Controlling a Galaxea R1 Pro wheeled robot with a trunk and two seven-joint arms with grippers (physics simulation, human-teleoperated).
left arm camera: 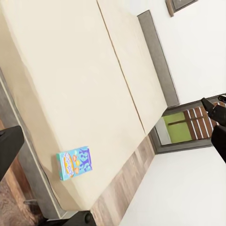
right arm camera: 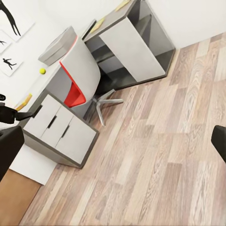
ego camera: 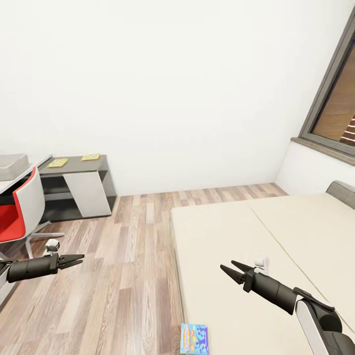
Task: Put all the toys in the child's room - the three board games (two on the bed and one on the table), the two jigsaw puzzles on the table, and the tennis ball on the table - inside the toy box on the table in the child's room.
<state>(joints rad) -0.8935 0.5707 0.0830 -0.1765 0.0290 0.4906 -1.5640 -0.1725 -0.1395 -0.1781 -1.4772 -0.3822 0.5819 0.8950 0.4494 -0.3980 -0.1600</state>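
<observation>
Left gripper (ego camera: 79,258) wide open over plank floor, gripping nothing. Right gripper (ego camera: 231,268) spread just as wide, empty, above the bed (ego camera: 276,246). Blue board game (ego camera: 194,338) flat at mattress edge, cut off by frame bottom. Toy box (ego camera: 11,165) half cropped on table (right arm camera: 44,87); tennis ball (right arm camera: 42,71) tiny beside it. Chair (ego camera: 19,207) partly cropped.

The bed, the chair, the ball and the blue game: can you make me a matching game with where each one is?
Things:
1. blue board game
2. tennis ball
3. red chair
4. right gripper

Places:
A. on the wood floor
B. on the pale desk top
C. at the bed's near edge
D. over the mattress

Pairs: 1-C, 2-B, 3-A, 4-D
</observation>
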